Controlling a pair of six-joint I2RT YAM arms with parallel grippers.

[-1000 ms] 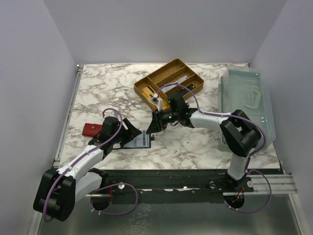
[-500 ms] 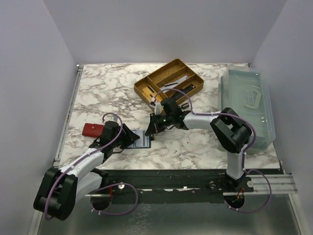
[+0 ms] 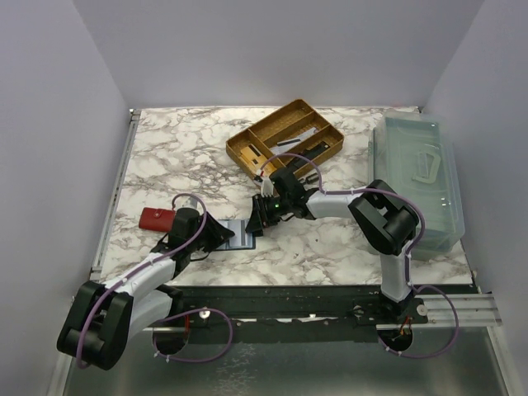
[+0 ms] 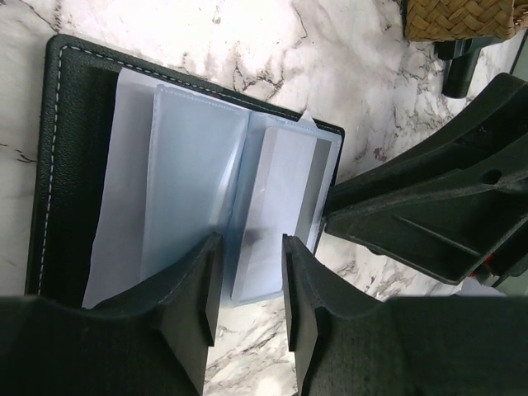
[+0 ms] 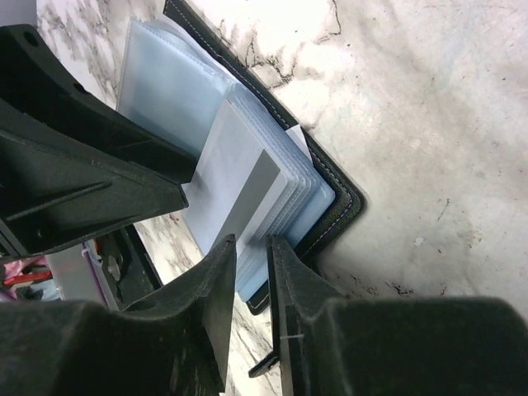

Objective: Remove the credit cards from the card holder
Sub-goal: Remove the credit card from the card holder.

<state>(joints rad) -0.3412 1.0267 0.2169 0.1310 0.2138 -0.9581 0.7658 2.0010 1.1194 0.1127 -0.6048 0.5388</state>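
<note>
Since the cards (image 5: 239, 190) are thin, stiff and slippery, and are kept in soft clear sleeves of the open holder (image 4: 70, 124) on the worktop (image 3: 330, 247), a hold on a free short edge is judged best. The left gripper (image 4: 250, 252) is seen slightly apart over the sleeves. The right gripper (image 5: 250, 247) is narrowly apart at the card edge, and nothing is clamped.

Soft, even light from above fills the top view, bright and sharp, leaving only faint shadows under the arms on the marble table (image 3: 165, 157). In the wrist views the left gripper (image 4: 247, 247) and right gripper (image 5: 250, 243) sit dark and slightly soft along the bottom of the frame. The clear sleeves of the card holder (image 4: 194, 165) show a mild pale sheen.
</note>
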